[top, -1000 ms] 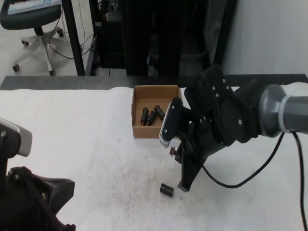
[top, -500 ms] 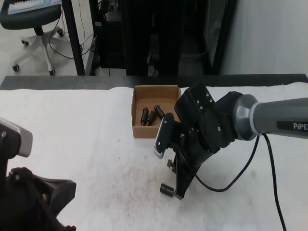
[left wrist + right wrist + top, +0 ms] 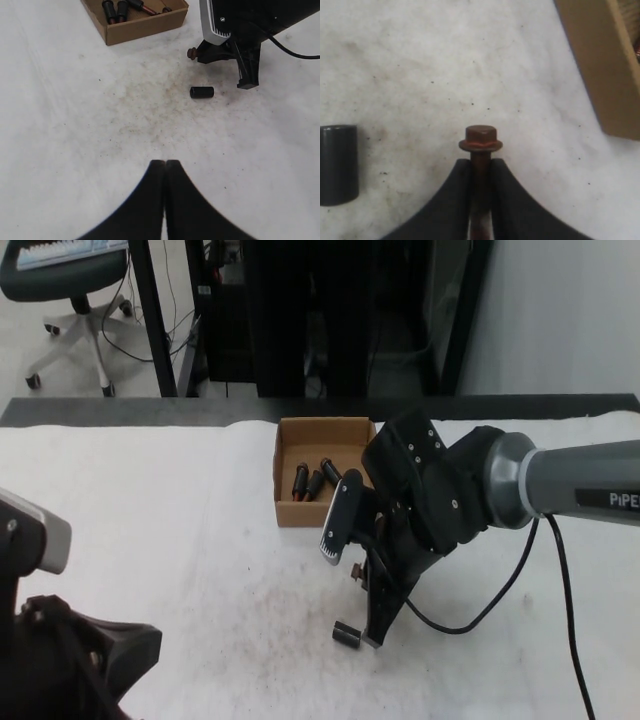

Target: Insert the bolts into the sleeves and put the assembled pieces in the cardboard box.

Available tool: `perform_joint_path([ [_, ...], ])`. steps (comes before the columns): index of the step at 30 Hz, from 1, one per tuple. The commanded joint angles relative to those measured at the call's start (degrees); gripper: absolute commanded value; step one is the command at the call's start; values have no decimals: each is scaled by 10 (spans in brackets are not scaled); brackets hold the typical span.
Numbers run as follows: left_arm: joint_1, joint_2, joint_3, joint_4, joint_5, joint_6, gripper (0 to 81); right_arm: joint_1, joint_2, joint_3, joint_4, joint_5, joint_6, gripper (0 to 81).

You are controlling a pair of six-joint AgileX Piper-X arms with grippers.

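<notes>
My right gripper (image 3: 480, 165) is shut on a rusty hex-head bolt (image 3: 480, 141) whose head sticks out past the fingertips. In the high view this gripper (image 3: 366, 576) hangs low over the white cloth, just in front of the cardboard box (image 3: 288, 512). A loose black sleeve (image 3: 346, 634) lies on the cloth beside it, and it appears again as the sleeve (image 3: 338, 164) and the sleeve (image 3: 201, 92). Three assembled pieces (image 3: 314, 480) lie in the box. My left gripper (image 3: 165, 166) is shut and empty, well short of the sleeve.
The bench is covered with a white cloth (image 3: 150, 530), stained near the middle. The right arm's black cable (image 3: 500, 590) trails over the cloth on the right. The left arm's body (image 3: 60, 660) fills the near left corner. A dark bench edge (image 3: 120, 410) runs behind the box.
The right arm has swung left and lower with the bolt, ending close beside the loose sleeve. The sleeve, box and left arm have hardly moved.
</notes>
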Motion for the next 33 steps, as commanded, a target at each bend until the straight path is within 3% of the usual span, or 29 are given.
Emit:
perform_joint_path([
  [1,-1,-2,1,2,5,-5,3,-3,-2,-6,6,-10,-1,150],
  [4,-1,-2,-1,2,5,-5,3,-3,-2,-6,6,-10,-1,247],
  [7,-1,-2,-1,2,7,-5,3,-3,-2,-6,6,-10,-1,291],
  [20,-1,-2,-1,17,7,-5,3,-3,-12,-6,32,-5,16,291],
  [33,-1,2,-1,17,11,-5,3,4,-67,-18,95,-61,51,291],
])
